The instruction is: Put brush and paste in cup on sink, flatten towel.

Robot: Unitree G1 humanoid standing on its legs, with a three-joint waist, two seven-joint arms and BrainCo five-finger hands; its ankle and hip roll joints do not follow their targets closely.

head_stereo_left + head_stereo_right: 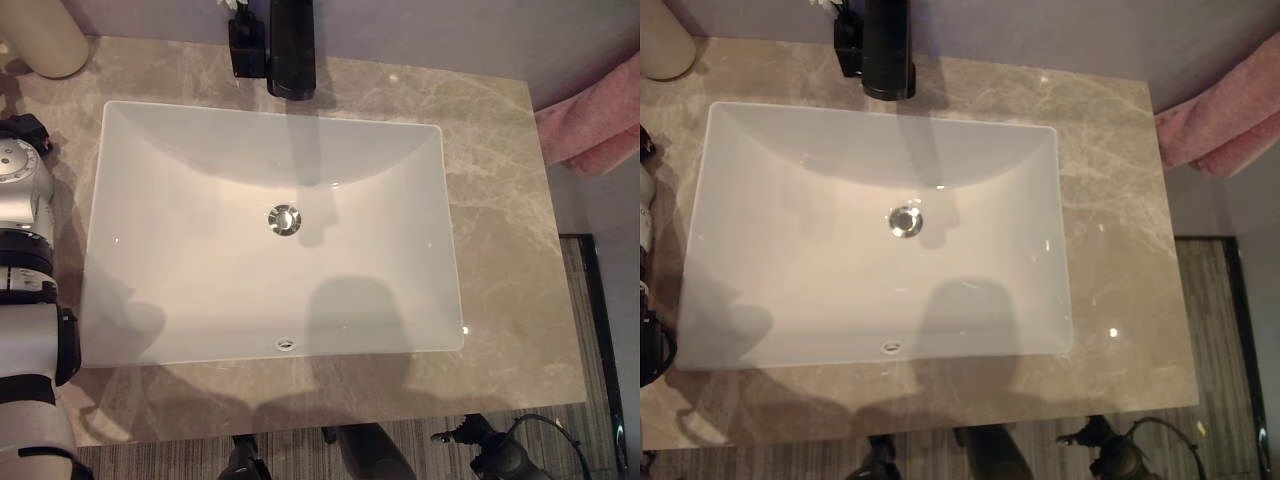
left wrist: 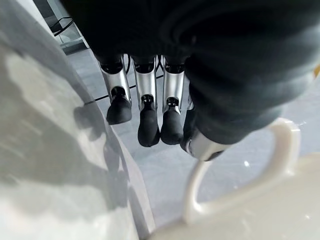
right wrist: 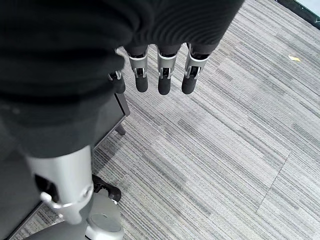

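Note:
A cream cup (image 1: pixel 40 35) stands at the back left corner of the marble counter (image 1: pixel 500 250). Its white handle (image 2: pixel 285 145) and body show close by my left hand (image 2: pixel 147 90), whose fingers are curled closed and hold the cup. A pink towel (image 1: pixel 595 120) lies bunched past the counter's right edge. My right hand (image 3: pixel 165 70) hangs over grey carpet with straight fingers, holding nothing.
A white rectangular basin (image 1: pixel 200 270) with a metal drain (image 1: pixel 284 218) fills the middle of the counter. A black faucet (image 1: pixel 290 50) and a small black holder (image 1: pixel 245 45) stand at the back edge. Striped grey floor lies to the right and in front.

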